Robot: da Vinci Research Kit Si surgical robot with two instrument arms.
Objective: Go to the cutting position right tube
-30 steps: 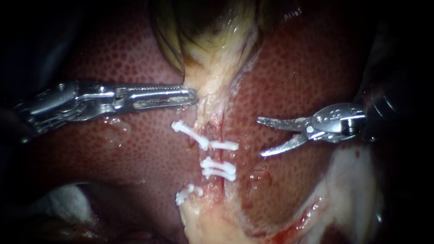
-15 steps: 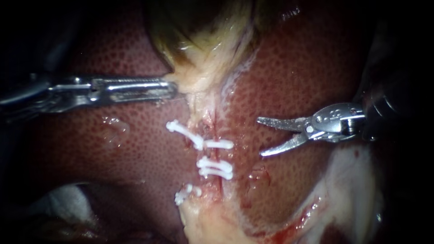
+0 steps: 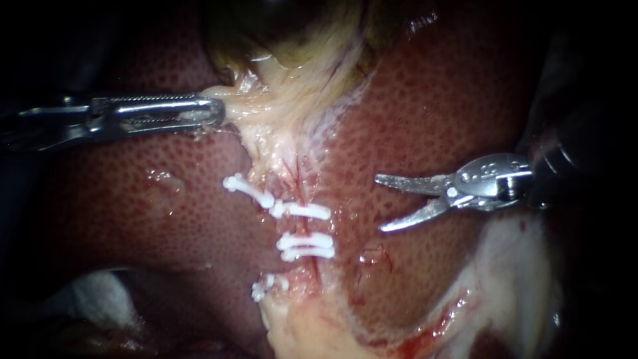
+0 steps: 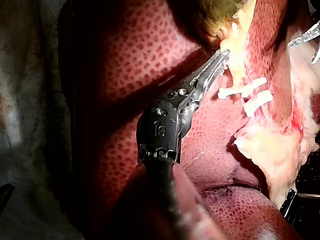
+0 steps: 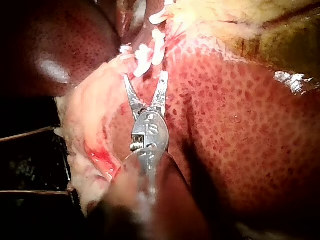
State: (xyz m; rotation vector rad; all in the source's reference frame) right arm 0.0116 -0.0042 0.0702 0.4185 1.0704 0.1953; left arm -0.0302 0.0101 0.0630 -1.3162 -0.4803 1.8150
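Holding pale tissue under the gallbladder, left instrument has its jaws clamped on it. Over the liver hovers the right instrument, blades apart, touching nothing. Near its tips, toward the middle, runs the right tube, crossed by white clips.

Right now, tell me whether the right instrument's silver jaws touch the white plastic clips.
Apart: endoscope view shows bare liver between the right instrument and the clips.

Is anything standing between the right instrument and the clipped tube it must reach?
Nothing visible. Only bare liver lies between the open right instrument and the clipped tube. The left instrument grips tissue near the gallbladder, off that path.
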